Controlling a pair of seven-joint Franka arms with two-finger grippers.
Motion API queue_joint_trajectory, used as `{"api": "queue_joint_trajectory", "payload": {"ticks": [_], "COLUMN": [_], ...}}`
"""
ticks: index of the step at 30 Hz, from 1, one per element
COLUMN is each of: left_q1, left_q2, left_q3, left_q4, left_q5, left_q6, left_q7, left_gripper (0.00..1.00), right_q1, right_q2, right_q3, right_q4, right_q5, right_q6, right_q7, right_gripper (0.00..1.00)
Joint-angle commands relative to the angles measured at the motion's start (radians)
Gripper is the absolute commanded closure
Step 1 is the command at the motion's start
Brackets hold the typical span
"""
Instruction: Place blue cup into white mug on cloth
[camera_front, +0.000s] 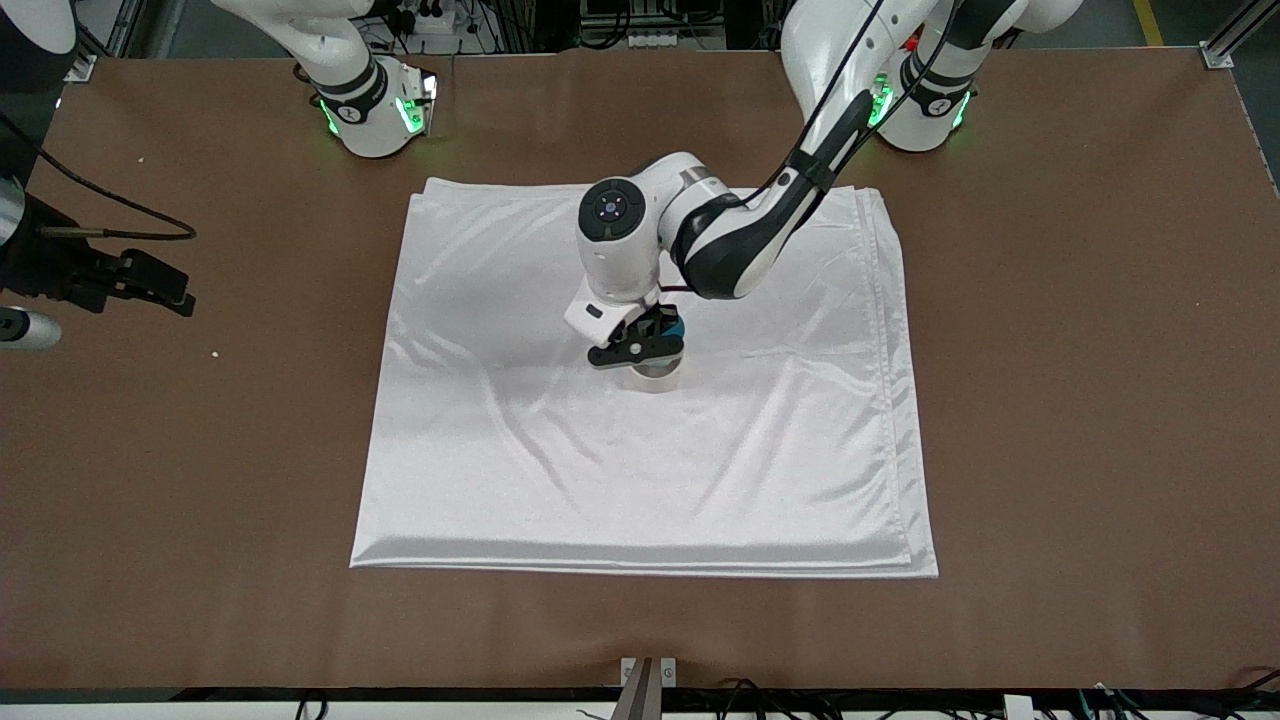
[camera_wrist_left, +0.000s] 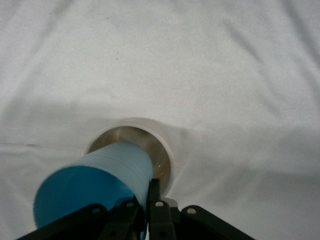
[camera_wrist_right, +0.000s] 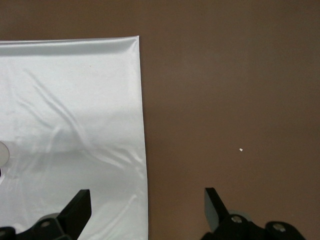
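Observation:
The white cloth (camera_front: 650, 480) (camera_wrist_left: 200, 60) (camera_wrist_right: 65, 100) is spread over the middle of the table. The white mug (camera_front: 655, 376) (camera_wrist_left: 162, 137) stands upright on it, near its centre. My left gripper (camera_front: 640, 350) (camera_wrist_left: 147, 192) hangs right over the mug, shut on the rim wall of the light-blue cup (camera_front: 677, 328) (camera_wrist_left: 95, 185). The cup is tilted, its lower end at the mug's mouth; how deep it sits is hidden. My right gripper (camera_front: 170, 292) (camera_wrist_right: 147, 200) waits open and empty above the bare table off the cloth's edge at the right arm's end.
Brown tabletop (camera_front: 1080, 400) surrounds the cloth on all sides. A black cable (camera_front: 120, 205) runs to the right arm's hand. A small white crumb (camera_front: 214, 353) (camera_wrist_right: 241, 149) lies on the table near that hand.

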Motion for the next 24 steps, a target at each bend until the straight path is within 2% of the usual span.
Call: {"api": "queue_joint_trajectory", "payload": {"ticks": [1,8,10,11,18,22,24], "left_q1": [-0.006,-0.001,0.003,0.003,0.006,0.015,0.019], "left_q2": [0.030,0.036,0.038,0.036,0.018,-0.007,-0.025], "left_q3": [0.007,0.007,0.007,0.007,0.007,0.007,0.008], "left_q4": [0.037,0.036,0.036,0.036,0.029,0.029,0.022], "left_q5": [0.018,0.018,0.018,0.018,0.016,0.018,0.019], "left_q6": [0.004,0.010,0.019,0.019,0.016,0.005,0.001], "left_q7": [-0.017,-0.010,-0.007,-0.007,-0.004,-0.005,-0.008], "left_gripper": [1.00,0.73,0.58,0.54,0.44,0.29,0.27], "right_q1": [0.000,0.003,0.003,0.005,0.079,0.080,0.080], "right_q2": [-0.030,-0.033,-0.033,-0.033,-0.034,-0.034,-0.034], "right_q3": [0.014,0.003,-0.006,-0.018,-0.132,-0.136,-0.136], "right_q4": [-0.027,-0.027,-0.028,-0.028,-0.028,-0.028,-0.030], "right_q5": [-0.011,-0.013,-0.013,-0.013,-0.002,-0.002,-0.002], "right_q6": [0.008,0.023,0.026,0.026,0.026,0.028,0.028], "right_q7": [-0.009,-0.055,-0.068,-0.072,-0.098,-0.124,-0.124], "right_gripper": [0.00,0.00,0.00,0.00,0.00,0.00,0.00]}}
